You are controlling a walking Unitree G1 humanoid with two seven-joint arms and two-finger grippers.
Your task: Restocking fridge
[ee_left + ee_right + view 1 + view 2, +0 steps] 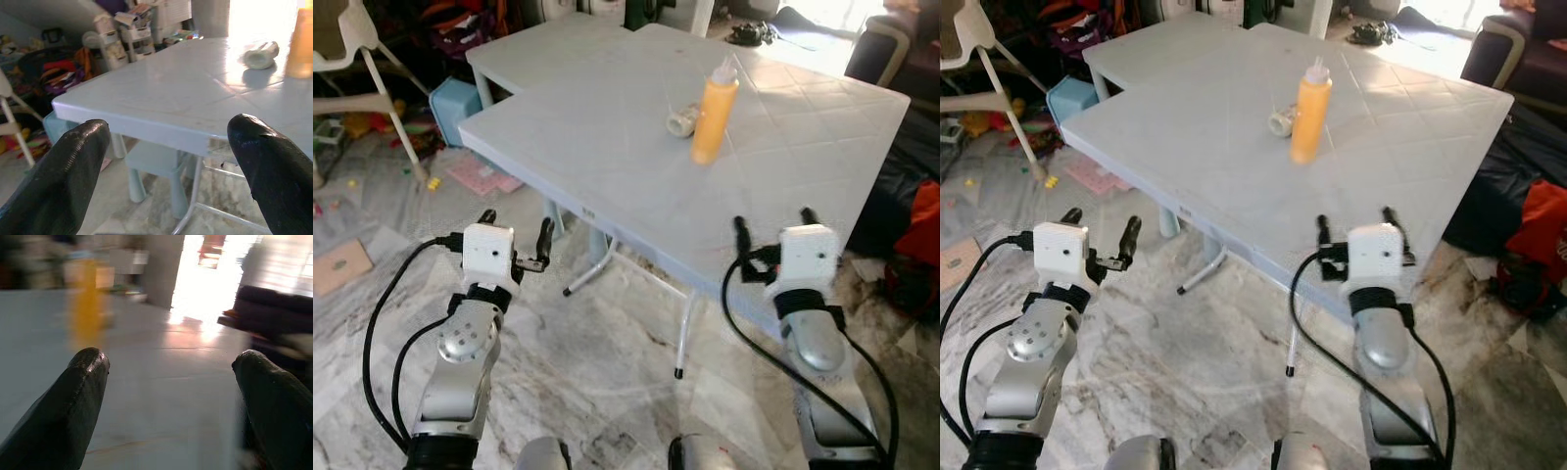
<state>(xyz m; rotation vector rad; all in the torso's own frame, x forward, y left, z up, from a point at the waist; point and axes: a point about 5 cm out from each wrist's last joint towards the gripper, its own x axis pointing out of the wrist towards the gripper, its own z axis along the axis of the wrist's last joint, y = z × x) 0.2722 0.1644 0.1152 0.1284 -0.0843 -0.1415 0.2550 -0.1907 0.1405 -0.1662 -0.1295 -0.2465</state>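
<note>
An orange squeeze bottle [715, 116] with a white cap stands upright near the middle of a white plastic table [607, 147]. Beside it, on its left, lies a small white roll-like object [681, 120]. My left gripper [516, 238] is open, held low in front of the table's near-left edge, over the floor. My right gripper [773, 228] is open too, at the table's near edge, its fingers [73, 401] pointing across the tabletop toward the bottle [87, 298]. Both grippers are empty.
A second white table [548, 49] adjoins at the back left. A white chair [362, 59], a light blue bin [455, 103] and scattered clutter lie on the marble floor to the left. Dark bags [911, 186] and a red object [920, 245] sit right of the table.
</note>
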